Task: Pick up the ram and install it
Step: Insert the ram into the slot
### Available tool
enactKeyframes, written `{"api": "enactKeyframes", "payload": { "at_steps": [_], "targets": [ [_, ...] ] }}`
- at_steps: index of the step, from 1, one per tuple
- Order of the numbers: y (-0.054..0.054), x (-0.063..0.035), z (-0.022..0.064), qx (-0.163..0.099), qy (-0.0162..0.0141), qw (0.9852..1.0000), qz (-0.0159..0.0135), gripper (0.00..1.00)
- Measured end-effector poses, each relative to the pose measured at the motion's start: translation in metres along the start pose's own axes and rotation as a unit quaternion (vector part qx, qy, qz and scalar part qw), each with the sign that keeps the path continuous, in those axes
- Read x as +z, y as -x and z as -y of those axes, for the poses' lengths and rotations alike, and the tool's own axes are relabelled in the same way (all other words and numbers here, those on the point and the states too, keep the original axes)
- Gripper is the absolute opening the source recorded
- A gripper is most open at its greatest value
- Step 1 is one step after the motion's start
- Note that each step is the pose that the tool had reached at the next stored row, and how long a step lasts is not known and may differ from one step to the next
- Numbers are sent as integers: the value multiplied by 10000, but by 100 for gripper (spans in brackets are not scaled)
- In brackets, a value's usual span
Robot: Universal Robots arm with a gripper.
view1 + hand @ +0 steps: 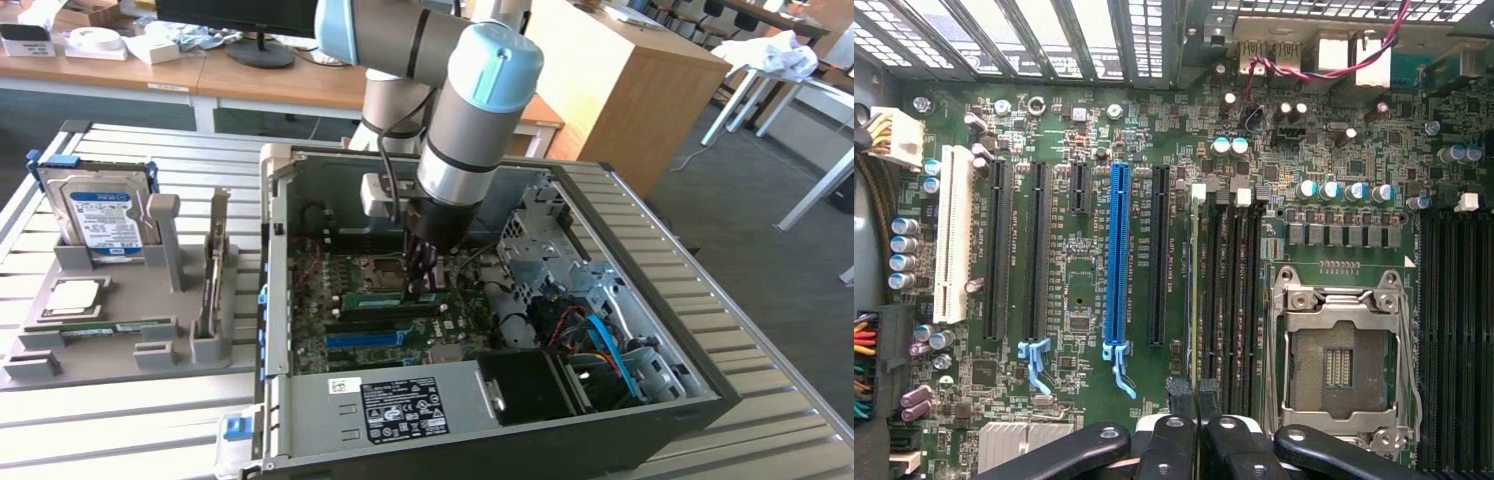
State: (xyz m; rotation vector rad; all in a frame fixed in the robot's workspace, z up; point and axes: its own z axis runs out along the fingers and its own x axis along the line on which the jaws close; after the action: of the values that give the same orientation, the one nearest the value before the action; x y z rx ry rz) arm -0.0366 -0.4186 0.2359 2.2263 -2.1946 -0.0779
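The gripper (424, 287) is narrow, pinched on the ram (378, 298) inside the computer case (607, 215) -- the green stick stands on edge at the memory slots (1239, 290); pickup looks done; whether it is fully seated cannot be told.

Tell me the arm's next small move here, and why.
Probably a short, straight push down. The shut jaws sit at one end of the ram, which stands on edge in the line of memory slots beside the processor socket; whether it is fully seated I cannot tell.
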Motion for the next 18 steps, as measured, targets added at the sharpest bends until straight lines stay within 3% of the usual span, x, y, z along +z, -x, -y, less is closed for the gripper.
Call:
{"api": "enactKeyframes", "payload": {
  "at_steps": [18],
  "targets": [
    [4, 5, 1, 24, -1, 10000, 1, 12]
  ]
}}
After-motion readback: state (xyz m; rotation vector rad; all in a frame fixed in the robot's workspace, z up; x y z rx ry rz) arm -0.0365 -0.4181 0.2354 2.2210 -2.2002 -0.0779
